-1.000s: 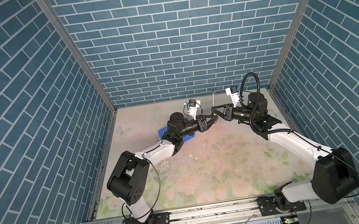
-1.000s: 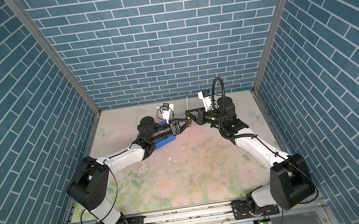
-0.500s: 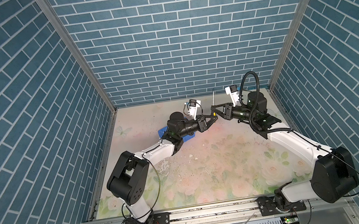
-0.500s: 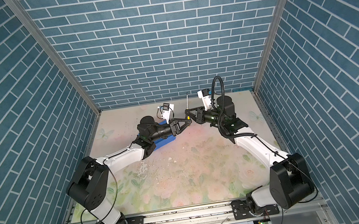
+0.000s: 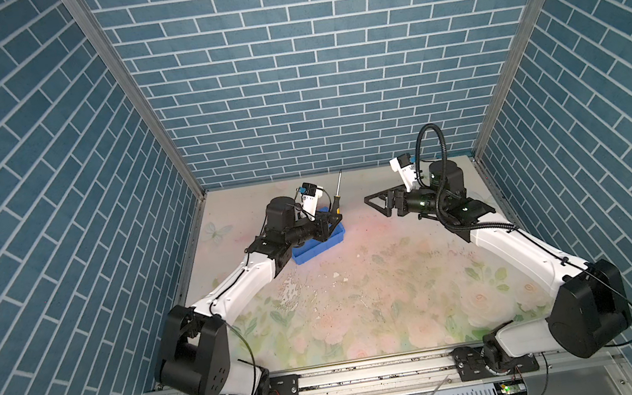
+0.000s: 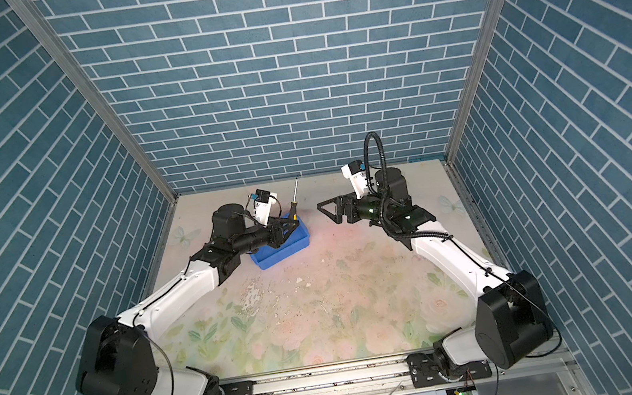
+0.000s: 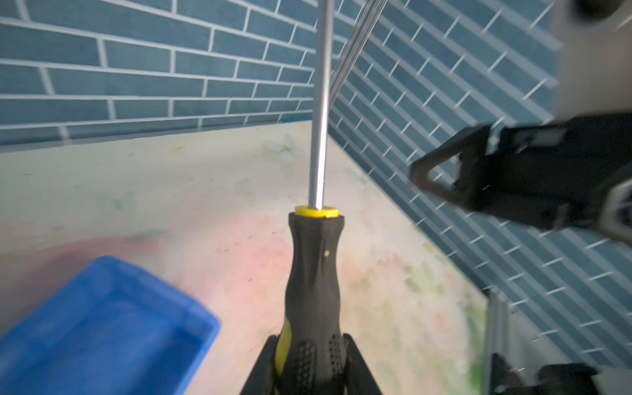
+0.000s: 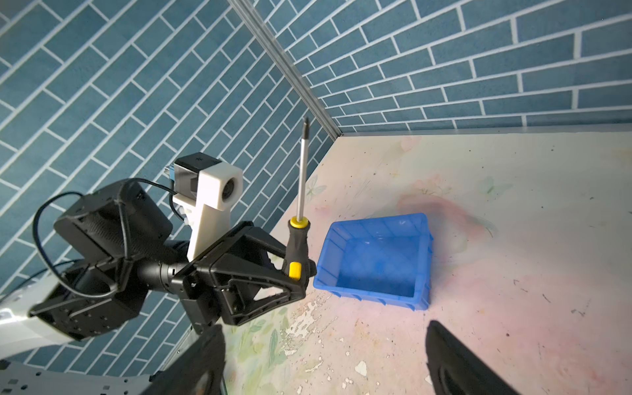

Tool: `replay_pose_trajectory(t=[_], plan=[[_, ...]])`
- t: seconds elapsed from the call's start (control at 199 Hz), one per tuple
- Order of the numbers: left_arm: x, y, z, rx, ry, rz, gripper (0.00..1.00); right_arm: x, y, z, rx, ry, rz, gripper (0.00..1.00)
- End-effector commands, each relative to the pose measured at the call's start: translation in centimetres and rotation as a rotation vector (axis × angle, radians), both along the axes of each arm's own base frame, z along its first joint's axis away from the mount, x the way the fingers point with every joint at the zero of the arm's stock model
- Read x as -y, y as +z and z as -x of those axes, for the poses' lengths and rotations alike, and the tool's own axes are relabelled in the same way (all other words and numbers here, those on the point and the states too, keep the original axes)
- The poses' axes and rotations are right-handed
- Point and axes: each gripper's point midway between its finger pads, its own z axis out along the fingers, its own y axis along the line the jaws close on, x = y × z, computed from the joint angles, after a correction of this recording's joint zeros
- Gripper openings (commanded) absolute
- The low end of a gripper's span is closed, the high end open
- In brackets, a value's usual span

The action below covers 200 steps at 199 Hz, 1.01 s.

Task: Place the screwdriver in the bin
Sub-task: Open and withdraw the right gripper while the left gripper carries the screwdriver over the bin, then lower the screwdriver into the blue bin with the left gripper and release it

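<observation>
Right end effector (image 5: 376,204) has let go and shifted slightly to the left since a second ago, when both arms were bunched up mid-counter around the screwdriver (image 5: 336,204). The left arm has swung back toward the bin (image 5: 319,246) with the tool in its grip.

So right now the left end effector (image 5: 334,216) is clamped on the lower part of the black and yellow handle. The screwdriver is standing pretty much upright, silver shaft pointing up, and it's off the counter (image 5: 360,284). Both top views show the same thing (image 6: 293,212). In the left wrist view the handle (image 7: 314,273) sits pinched between the two fingers, with the bin (image 7: 102,325) off to one side and lower down.

The right end effector (image 8: 328,362) is spread wide, with nothing between its fingers, well apart from the tool. You can see it hanging in the air in the left wrist view too (image 7: 444,178).

The bin (image 8: 376,219) sits flat on the counter and its whole blue floor is in plain sight in the right wrist view. The screwdriver (image 8: 298,246) is up in the air right by the bin's edge. I honestly can't tell whether it's over the rim or just outside it. In a top view the left fingers overlap the bin's far corner (image 6: 284,253).
</observation>
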Motion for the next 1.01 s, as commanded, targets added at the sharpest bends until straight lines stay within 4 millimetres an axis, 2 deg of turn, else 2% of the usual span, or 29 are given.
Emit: replay_pose_trajectory(t=[0.0,0.146,0.206,0.377,0.639,1.001], plan=[[-4.7,-3.6,0.6,0.011,-0.004,-0.308,0.00,-1.2,0.1,0.6,0.047,0.059,0.065,0.93],[-8.9,-4.9,-0.5,0.005,-0.014,-0.463,0.00,-2.7,-0.7,1.5,0.070,0.096,0.112,0.96],[-9.9,-5.5,-0.9,0.018,-0.042,-0.548,0.01,-3.0,-1.0,1.4,0.083,0.078,0.135,0.97],[-11.8,-8.8,-1.7,0.022,-0.145,-0.765,0.02,-3.8,-0.9,0.8,0.124,0.031,0.160,0.98],[-13.0,-11.4,-4.0,0.012,-0.255,-0.943,0.01,-4.5,-1.4,1.1,0.121,0.051,0.179,0.98],[-12.5,-15.2,-6.0,-0.035,-0.397,-1.027,0.00,-4.3,-2.1,1.5,0.106,0.061,0.210,0.99]])
